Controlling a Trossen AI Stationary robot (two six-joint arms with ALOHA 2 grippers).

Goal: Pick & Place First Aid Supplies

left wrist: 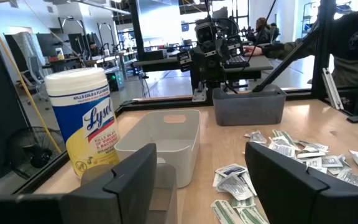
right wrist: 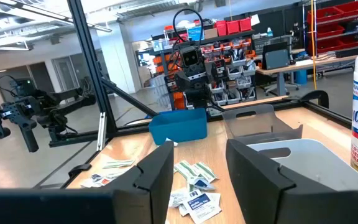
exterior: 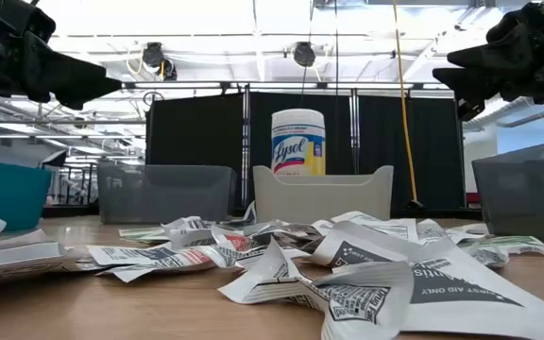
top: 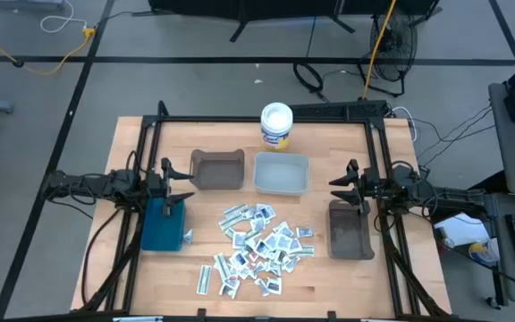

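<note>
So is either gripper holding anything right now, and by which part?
Nothing is held. The left gripper and right gripper are both open and empty, raised clear of the packets.

Light wood table (top: 329,277), matt grain. Packets (top: 259,246) paper or foil, crinkled, printed. Bins (top: 282,173) matt plastic, white one semi-translucent. Wipes tub (top: 276,126) plastic with glossy label. Grippers' fingers (left wrist: 129,177) matt black plastic.

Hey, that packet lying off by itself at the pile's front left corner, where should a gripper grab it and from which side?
Probably straight down from above: the lone packet lies flat on the table, apart from the pile, so the fingers could pinch across its narrow width at mid-length. The left gripper is on its side.
</note>
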